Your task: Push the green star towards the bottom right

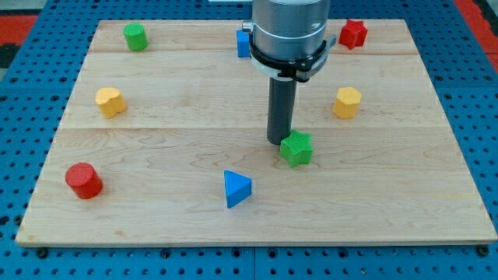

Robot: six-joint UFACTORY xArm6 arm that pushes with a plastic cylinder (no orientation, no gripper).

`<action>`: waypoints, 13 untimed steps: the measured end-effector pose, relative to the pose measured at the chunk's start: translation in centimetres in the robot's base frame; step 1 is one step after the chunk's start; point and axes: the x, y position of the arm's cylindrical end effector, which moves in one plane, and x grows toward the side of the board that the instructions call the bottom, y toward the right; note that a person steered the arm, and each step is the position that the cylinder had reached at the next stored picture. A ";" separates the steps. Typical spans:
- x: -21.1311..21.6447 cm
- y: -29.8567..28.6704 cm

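The wooden tabletop [156, 210] filled most of the frame, lying on a blue perforated base [23, 47]. The arm's grey housing [288, 31] came down from the upper centre of the frame and narrowed into the dark rod. This arm carried no jawed end effector, so there was nothing wide, narrow or holding; it ended only in my tip [278, 141], which rested on the wood just right of centre.

The green star [296, 148] sat just right of centre, directly at the lower right of my tip and touching it or very nearly so.

A red cylinder [83, 180] stood at the lower left, and a blue triangular block [236, 188] lay at lower centre. A yellow block [110, 102] sat at middle left and another yellow block [348, 102] at middle right. A green cylinder [135, 36] occupied the upper left, a red star-like block [353, 33] the upper right. A blue block [243, 43], partly hidden behind the housing, showed at upper centre.
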 end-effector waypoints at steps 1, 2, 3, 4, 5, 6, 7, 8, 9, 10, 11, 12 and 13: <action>0.0 0.0; 1.6 2.0; 2.6 3.3; 2.6 3.3; 3.2 5.0; 3.6 6.7; 3.6 6.7; 4.7 8.0; 4.9 8.2; 5.1 9.2; 5.2 11.3; 5.2 11.5; 5.2 13.0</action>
